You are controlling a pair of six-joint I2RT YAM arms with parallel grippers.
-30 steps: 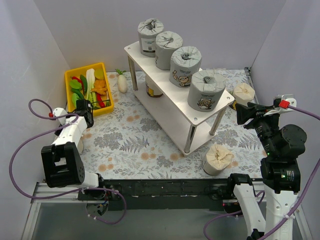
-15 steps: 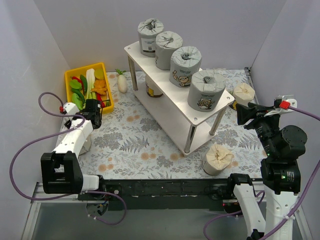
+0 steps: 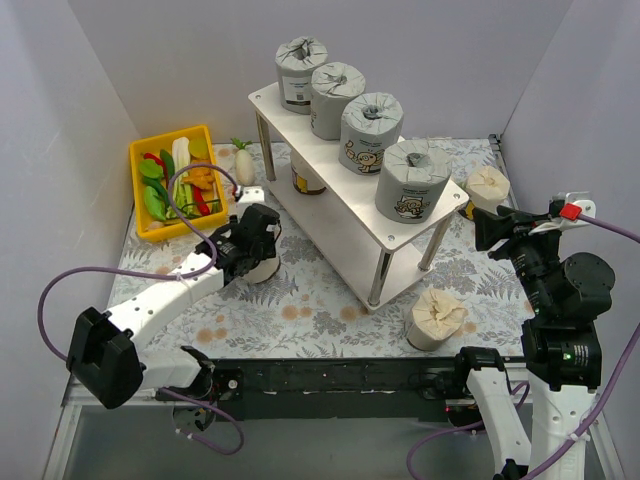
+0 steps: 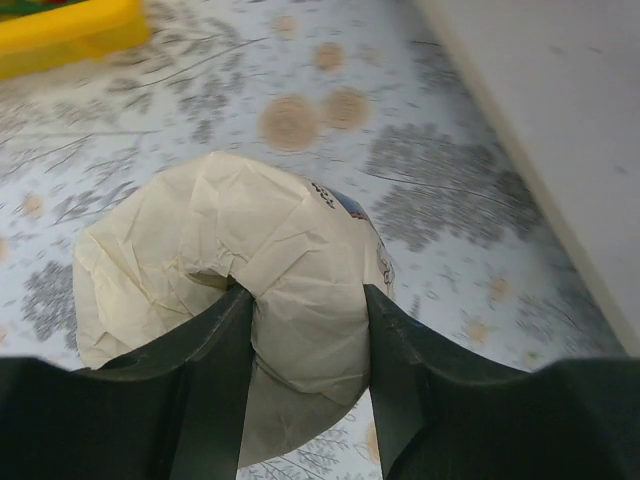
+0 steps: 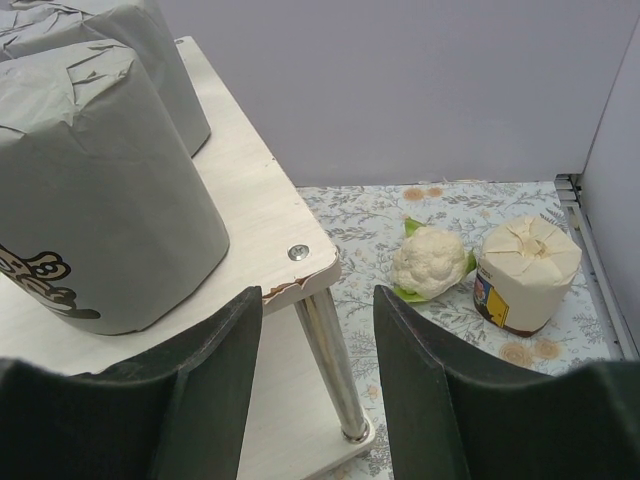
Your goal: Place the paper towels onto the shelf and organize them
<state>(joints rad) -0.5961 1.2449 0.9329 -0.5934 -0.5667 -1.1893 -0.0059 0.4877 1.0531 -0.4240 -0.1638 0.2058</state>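
The shelf (image 3: 345,225) stands in the middle, with several grey paper towels (image 3: 412,180) in a row on its top board. My left gripper (image 3: 252,244) is shut on the twisted top of a cream paper towel roll (image 3: 264,268), low over the floral mat just left of the shelf. In the left wrist view the fingers (image 4: 215,340) pinch this cream roll (image 4: 200,230). My right gripper (image 3: 488,228) is open and empty, held high off the shelf's right end. More cream rolls stand on the shelf's lower board, and on the mat at the back right (image 3: 487,186) and at the front (image 3: 437,318).
A yellow bin (image 3: 140,155) of vegetables sits at the back left, with a white radish (image 3: 244,165) beside it. In the right wrist view a cauliflower (image 5: 430,262) lies next to the back-right cream roll (image 5: 525,270), past the shelf's corner leg (image 5: 335,370). Walls enclose three sides.
My left arm has swung from beside the yellow bin to the right, towards the shelf, and now shows the cream roll in its grip. The right arm has not moved.
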